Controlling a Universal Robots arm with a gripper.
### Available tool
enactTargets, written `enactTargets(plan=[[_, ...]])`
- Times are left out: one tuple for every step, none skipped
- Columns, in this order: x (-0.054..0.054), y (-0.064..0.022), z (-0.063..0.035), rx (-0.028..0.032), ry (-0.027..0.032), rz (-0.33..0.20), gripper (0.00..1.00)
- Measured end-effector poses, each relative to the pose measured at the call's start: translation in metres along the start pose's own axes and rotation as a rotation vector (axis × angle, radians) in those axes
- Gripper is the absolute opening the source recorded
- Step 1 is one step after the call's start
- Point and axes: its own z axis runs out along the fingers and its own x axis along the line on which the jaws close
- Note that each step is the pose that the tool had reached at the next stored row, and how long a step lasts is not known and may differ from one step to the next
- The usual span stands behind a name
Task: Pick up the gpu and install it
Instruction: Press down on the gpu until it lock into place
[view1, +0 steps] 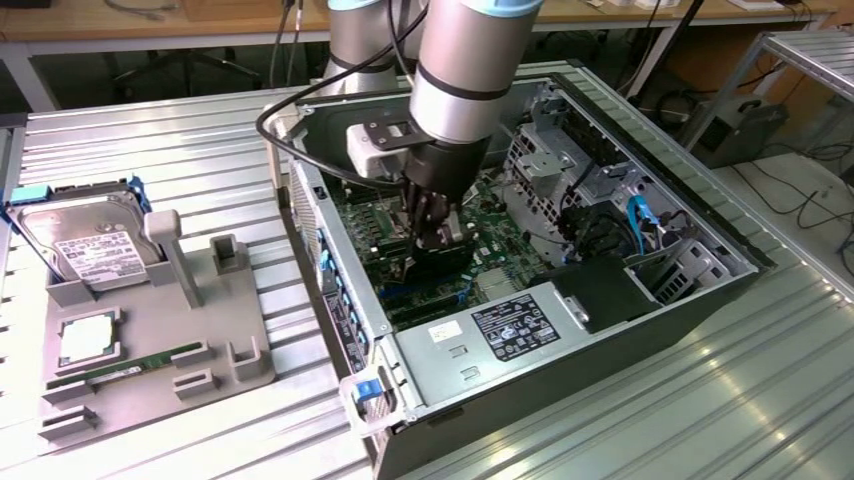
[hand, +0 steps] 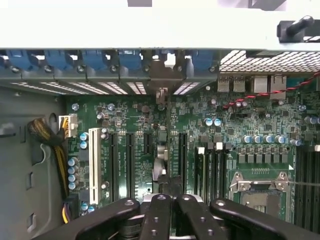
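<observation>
Clenched on the gpu (view1: 443, 262) edge-on inside the computer case (view1: 694, 285), the tool (view1: 438, 235) appears mid-installation, needing exact alignment over a motherboard (hand: 250, 120) slot.

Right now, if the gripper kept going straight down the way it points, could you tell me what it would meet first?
Most likely the green motherboard inside the computer case. The gripper, holding the black gpu edge-on, points at its card slots; the remaining gap is unclear.

We see a green circuit board (hand: 135, 125) dotted with blue capacitors, crossed by black slots and one white slot (hand: 93, 165). The gripper (hand: 167, 212) is black. The computer case (view1: 561, 395) is grey, beside a silver hard drive (view1: 83, 240) with a white label on the ribbed silver worktop (view1: 200, 150).
</observation>
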Motion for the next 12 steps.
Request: enactTargets(plan=[[0.0,0.0001,0.001,0.0005,-0.0013,0.0,0.11],[0.0,0.0004,0.0015,0.0002,-0.0008,0.0,0.11],[0.0,0.0004,0.0018,0.0001,-0.0007,0.0,0.11],[0.0,0.0007,0.002,0.0,-0.0003,0.0,0.11],[0.0,0.001,0.0021,0.0,-0.0003,0.0,0.11],[0.0,0.0013,0.0023,0.0002,-0.0006,0.0,0.11],[0.0,0.0014,0.0023,0.0002,-0.0006,0.0,0.11],[0.0,0.0015,0.002,0.0001,-0.0007,0.0,0.11],[0.0,0.0015,0.0003,0.0008,-0.0021,0.0,0.11],[0.0,0.0016,-0.0029,0.0007,-0.0018,0.0,0.11],[0.0,0.0018,-0.0089,0.0002,-0.0009,0.0,0.11],[0.0,0.002,-0.0139,0.0002,-0.0008,0.0,0.11]])
